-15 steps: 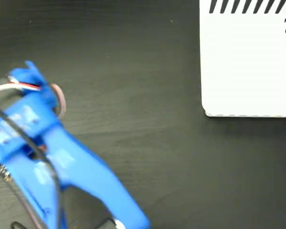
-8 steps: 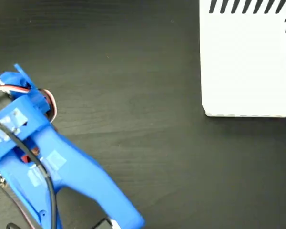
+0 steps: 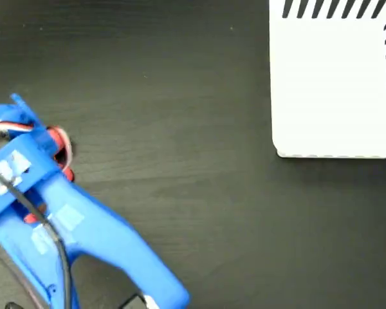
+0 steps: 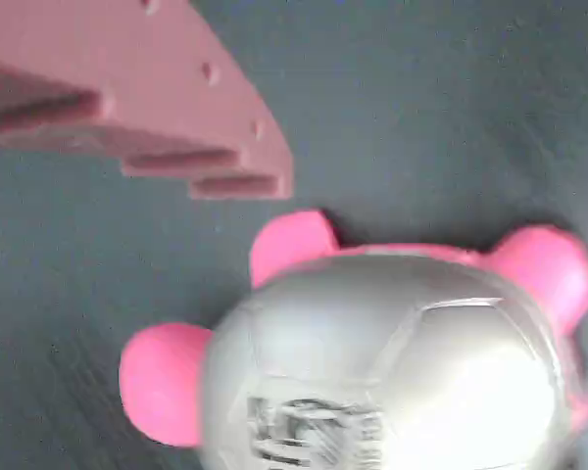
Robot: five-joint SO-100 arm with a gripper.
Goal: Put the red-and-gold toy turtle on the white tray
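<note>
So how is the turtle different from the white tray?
The toy turtle is round and domed; the white tray is flat with straight edges. The turtle has a shiny shell and pink-red legs; the tray is plain white with black stripes. The turtle sits under the blue arm; the tray lies far right. Both rest on the dark table.

A dark, wood-grained tabletop point(image 3: 180, 129) was seen in the fixed view. The white tray point(image 3: 334, 84) lay flat on it, well apart from the fingers point(image 4: 176, 108). The red-and-gold toy turtle point(image 4: 392, 362) rested on the tabletop just beside one finger in the wrist view.
</note>
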